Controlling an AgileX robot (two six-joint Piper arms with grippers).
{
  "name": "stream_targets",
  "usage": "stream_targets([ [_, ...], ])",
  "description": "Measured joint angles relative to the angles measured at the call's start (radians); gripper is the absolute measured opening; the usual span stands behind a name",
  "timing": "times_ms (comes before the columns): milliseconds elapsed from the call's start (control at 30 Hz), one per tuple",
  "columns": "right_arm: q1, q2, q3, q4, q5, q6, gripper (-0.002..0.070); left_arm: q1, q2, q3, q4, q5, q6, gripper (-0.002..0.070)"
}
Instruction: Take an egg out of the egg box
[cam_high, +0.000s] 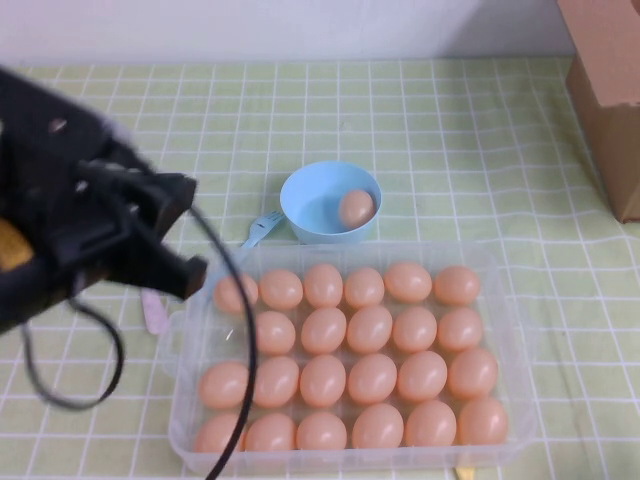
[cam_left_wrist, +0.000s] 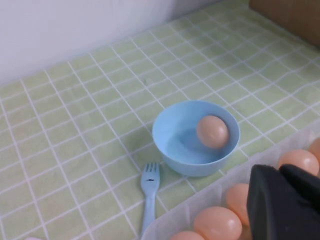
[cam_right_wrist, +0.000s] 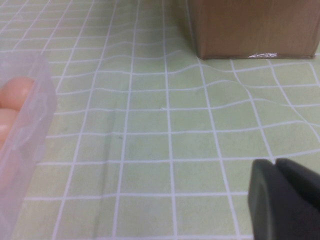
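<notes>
The clear plastic egg box lies at the near middle of the table and holds several peach-orange eggs. One more egg lies in the light-blue bowl just beyond the box. It also shows in the left wrist view. My left gripper hovers over the box's far left corner, shut and empty; in the left wrist view it is above the eggs there. My right gripper is shut and empty, low over bare cloth to the right of the box; it is out of the high view.
A light-blue fork lies left of the bowl, beside the box's far edge. A pink object lies by the box's left side, under my left arm's cable. A cardboard box stands at the far right. The green checked cloth covers the table.
</notes>
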Motion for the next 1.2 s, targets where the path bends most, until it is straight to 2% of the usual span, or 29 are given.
stream_targets([
  [300,0.0,-0.002,0.0,0.0,0.0,0.0,-0.0017,0.024,-0.188,0.225,0.037,-0.079,-0.013,-0.0002],
  [567,0.0,-0.004,0.0,0.0,0.0,0.0,-0.0017,0.028,-0.359,0.588,0.011,-0.439,-0.037,-0.0003],
  [700,0.0,-0.004,0.0,0.0,0.0,0.0,-0.0017,0.046,-0.52,0.729,-0.037,-0.485,-0.044,-0.0003],
  [800,0.0,-0.004,0.0,0.0,0.0,0.0,-0.0017,0.108,-0.644,0.797,-0.048,-0.46,-0.044,-0.0003],
  [1033,0.0,-0.004,0.0,0.0,0.0,0.0,-0.0017,0.374,-0.884,0.809,0.02,-0.234,-0.047,-0.0003],
  [1200,0.0,-0.004,0.0,0.0,0.0,0.0,-0.0017,0.476,-1.016,0.811,0.068,-0.041,-0.047,-0.0003],
])
